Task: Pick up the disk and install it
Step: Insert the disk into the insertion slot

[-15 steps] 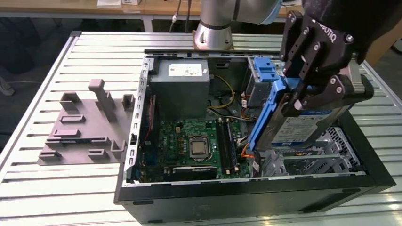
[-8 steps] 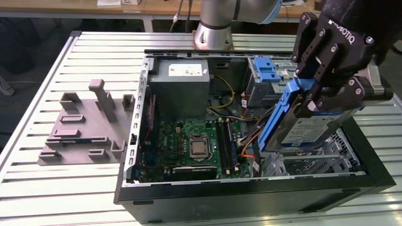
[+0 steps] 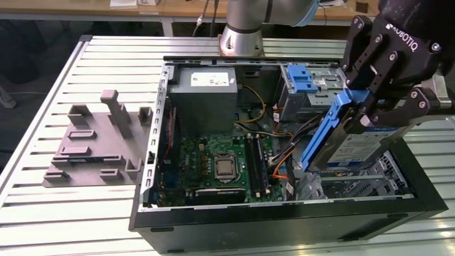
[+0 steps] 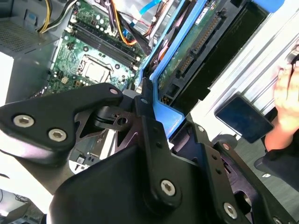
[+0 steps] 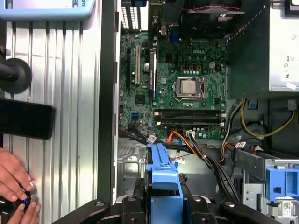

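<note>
1 disk [image 3: 355,146]: silver-grey drive with a white-and-blue label in a blue plastic frame, held in the air and steeply tilted above the open computer case [image 3: 284,216], at the exterior view's right.
2 black fingers [image 3: 373,58]: closed on the disk, clamping the blue frame at its upper end. The frame sits between them in both wrist views.
1 computer case: lying open on the counter [image 3: 42,213]. It holds 1 green motherboard [image 3: 220,160], 1 grey power-supply box [image 3: 206,93], 1 metal cage with a blue latch [image 3: 306,80], and loose cables [image 3: 284,154].
1 grey moulded fixture [image 3: 96,141]: on the counter, apart from the case, at the exterior view's left.
1 person's two hands: beside the case, touching a small dark knob [image 5: 8,205].
</note>
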